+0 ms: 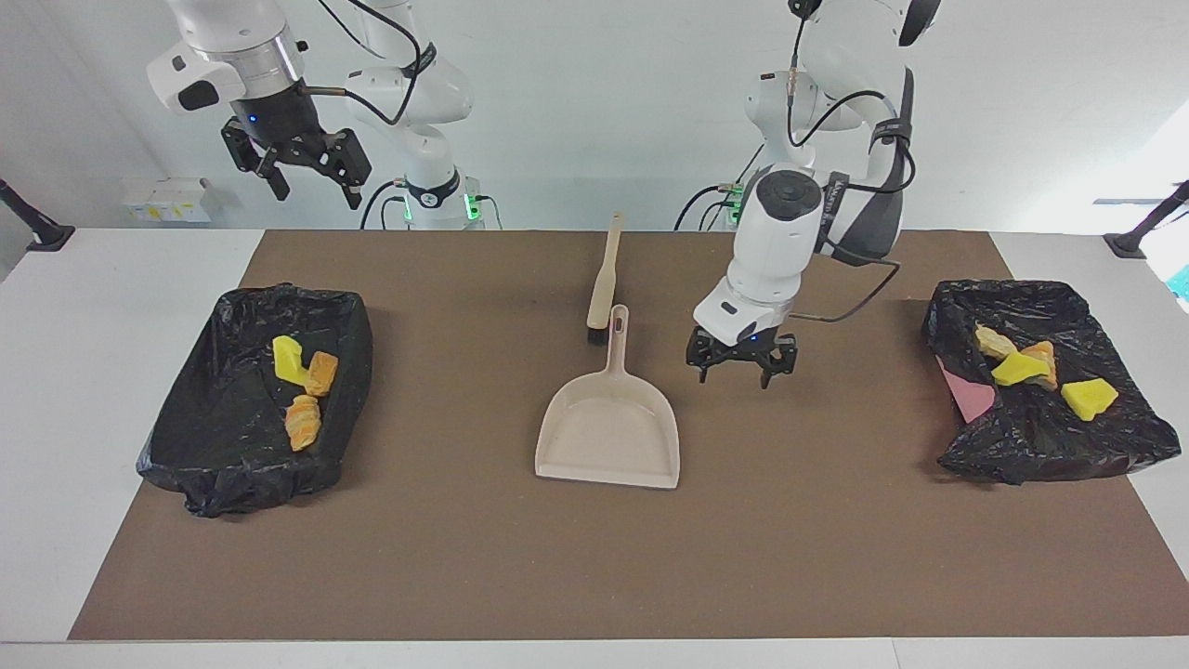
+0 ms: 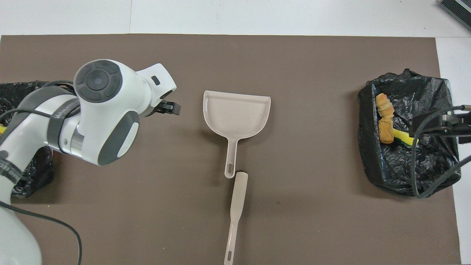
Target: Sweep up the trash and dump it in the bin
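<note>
The trash lies in two black-bagged bins. The bin [image 1: 186,437] at the right arm's end holds a yellow sponge [image 1: 286,358], a tan lump [image 1: 322,372] and a croissant [image 1: 303,423]; from overhead this bin [image 2: 404,173] shows the croissant [image 2: 383,105], lump [image 2: 386,132] and sponge [image 2: 403,137]. The bin [image 1: 1050,446] at the left arm's end holds several yellow and tan scraps [image 1: 1019,369]. My left gripper [image 1: 741,367] is open and empty, low over the mat beside the beige dustpan [image 1: 608,427]. My right gripper [image 1: 311,177] is open and empty, raised high.
The dustpan [image 2: 237,114] is empty, its handle toward the robots. A brush [image 1: 604,279] lies just nearer the robots, in line with the handle; it also shows overhead [image 2: 235,213]. A brown mat [image 1: 594,557] covers the table. A pink patch [image 1: 971,390] shows under the bag.
</note>
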Tool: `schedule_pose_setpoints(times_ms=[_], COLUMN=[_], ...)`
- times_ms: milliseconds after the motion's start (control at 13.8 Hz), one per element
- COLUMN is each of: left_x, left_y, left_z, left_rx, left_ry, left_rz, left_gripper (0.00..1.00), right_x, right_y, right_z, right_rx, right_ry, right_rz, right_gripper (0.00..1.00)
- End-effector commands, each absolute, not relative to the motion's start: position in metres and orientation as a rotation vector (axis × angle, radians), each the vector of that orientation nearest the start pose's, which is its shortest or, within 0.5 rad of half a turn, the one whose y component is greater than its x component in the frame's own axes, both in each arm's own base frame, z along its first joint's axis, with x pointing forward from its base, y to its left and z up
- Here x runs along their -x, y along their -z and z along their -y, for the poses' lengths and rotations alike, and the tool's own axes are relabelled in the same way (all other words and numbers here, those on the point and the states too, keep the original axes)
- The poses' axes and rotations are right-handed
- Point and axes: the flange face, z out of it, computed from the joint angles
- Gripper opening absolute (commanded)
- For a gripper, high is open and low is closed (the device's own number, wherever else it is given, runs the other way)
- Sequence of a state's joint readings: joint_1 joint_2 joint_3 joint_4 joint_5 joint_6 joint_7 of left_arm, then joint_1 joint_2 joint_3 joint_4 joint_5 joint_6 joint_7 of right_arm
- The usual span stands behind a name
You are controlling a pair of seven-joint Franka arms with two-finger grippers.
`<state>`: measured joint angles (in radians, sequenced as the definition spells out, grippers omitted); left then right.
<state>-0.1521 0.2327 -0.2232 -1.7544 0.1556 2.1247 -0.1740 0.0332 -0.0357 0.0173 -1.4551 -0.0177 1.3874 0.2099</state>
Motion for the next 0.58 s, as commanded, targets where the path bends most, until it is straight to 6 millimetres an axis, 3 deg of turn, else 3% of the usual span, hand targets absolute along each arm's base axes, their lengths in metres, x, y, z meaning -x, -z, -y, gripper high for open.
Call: schedule_pose_setpoints(times_ms=[0, 289, 506], left_x=[-0.607, -0.620, -0.607], left_y=[-0.490, -0.515, -0.542], left_z=[0.177, 0.115, 0.067], left_rx=[3.016, 2.985, 3.089], left_ry=[0.308, 0.267, 0.211], left_rz=[-0.419, -0.463, -0.330], left_gripper=[1.00, 1.00, 1.00], right_x=[-0.516, -0.517, -0.517], right_y=[-0.683, -0.683, -0.683], right_z=[-0.026, -0.025, -0.026], right_rx=[3.150, 3.150, 3.152], right_ry=[-0.038, -0.031, -0.033], right_rz=[-0.219, -0.216, -0.214], right_gripper=[1.00, 1.00, 1.00])
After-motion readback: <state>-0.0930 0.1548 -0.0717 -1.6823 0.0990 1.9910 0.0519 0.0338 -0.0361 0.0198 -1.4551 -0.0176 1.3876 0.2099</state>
